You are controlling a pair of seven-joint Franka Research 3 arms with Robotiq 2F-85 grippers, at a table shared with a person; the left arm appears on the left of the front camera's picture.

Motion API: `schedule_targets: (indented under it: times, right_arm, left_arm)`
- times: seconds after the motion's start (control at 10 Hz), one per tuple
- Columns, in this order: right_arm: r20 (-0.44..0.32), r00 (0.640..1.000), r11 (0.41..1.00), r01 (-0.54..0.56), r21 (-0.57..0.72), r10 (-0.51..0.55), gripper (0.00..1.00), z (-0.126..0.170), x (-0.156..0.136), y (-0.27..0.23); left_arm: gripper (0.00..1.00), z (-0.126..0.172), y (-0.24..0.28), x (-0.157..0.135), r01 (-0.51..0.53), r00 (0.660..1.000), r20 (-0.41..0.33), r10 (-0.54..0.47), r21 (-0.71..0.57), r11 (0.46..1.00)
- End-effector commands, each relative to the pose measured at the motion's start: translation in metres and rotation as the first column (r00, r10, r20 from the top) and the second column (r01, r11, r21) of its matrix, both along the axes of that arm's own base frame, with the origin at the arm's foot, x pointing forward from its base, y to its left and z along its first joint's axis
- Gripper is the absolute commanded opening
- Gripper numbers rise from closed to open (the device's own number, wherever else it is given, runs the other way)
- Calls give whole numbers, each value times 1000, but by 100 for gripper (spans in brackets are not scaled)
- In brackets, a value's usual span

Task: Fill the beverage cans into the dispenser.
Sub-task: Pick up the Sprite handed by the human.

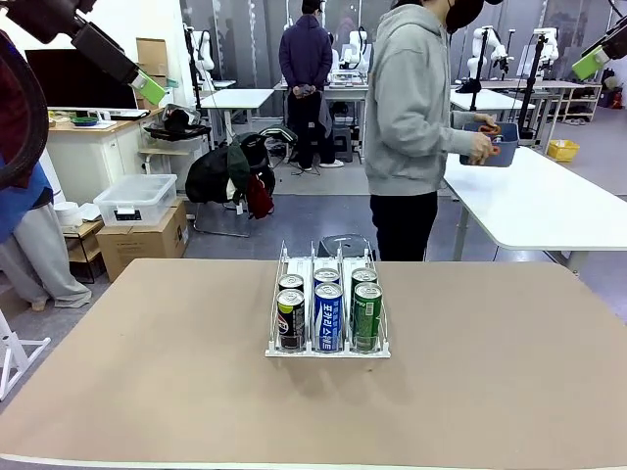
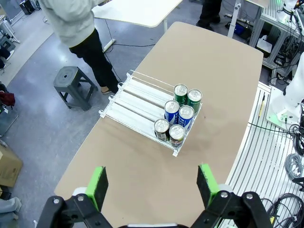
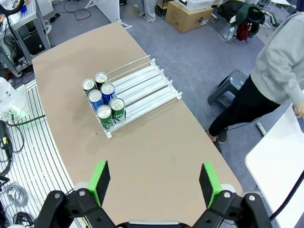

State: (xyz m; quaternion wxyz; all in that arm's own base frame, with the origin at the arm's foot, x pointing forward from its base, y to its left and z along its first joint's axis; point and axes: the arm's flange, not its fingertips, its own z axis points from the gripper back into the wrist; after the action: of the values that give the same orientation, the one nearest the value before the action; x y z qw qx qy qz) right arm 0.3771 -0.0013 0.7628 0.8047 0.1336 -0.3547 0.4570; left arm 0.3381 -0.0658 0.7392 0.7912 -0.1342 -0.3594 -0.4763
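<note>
Left hand (image 2: 152,183) hung high over the brown tabletop (image 2: 156,156), black fingers w/ green pads (image 2: 97,184) spread wide, nothing btwn them. Right hand (image 3: 155,176), same story: up high, pads (image 3: 209,179) well apart, empty. From the front cam the two sat at the top corners, left hand (image 1: 150,88) top-left and right hand (image 1: 591,64) top-right, both well clear of the tabletop (image 1: 147,372).

The low clear-plastic and white-wire three-lane dispenser (image 1: 328,351) stood mid-tabletop, its white front lip toward the robot. Six slim aluminium beverage cans (image 1: 328,315) stood in it, all upright w/ silver tops up, two per lane, packed at the lip end. Black w/ logo (image 1: 291,320) was in the robot's left lane, blue-and-white in the middle, green (image 1: 367,313) in the right lane. From the left wrist cam the cans (image 2: 176,116) took up the near end of the dispenser (image 2: 137,97).

A person in a grey hoodie (image 1: 411,98) stood beyond the far edge, turned toward a white tabletop (image 1: 549,206), hands at a blue rectangular plastic bin (image 1: 502,147) there.
</note>
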Motion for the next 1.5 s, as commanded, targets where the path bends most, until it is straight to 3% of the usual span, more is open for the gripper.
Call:
schedule_targets:
  times: [0.0,1.4]
  right_arm:
    - [-2,1000,1000,2,0,-2,100,-1,0,0]
    - [-2,1000,1000,2,0,-2,100,-1,0,0]
  left_arm:
    - [100,-2,1,-1,5,1000,-8,-5,-2,1000]
    - [100,-2,1,-1,5,1000,-8,-5,-2,1000]
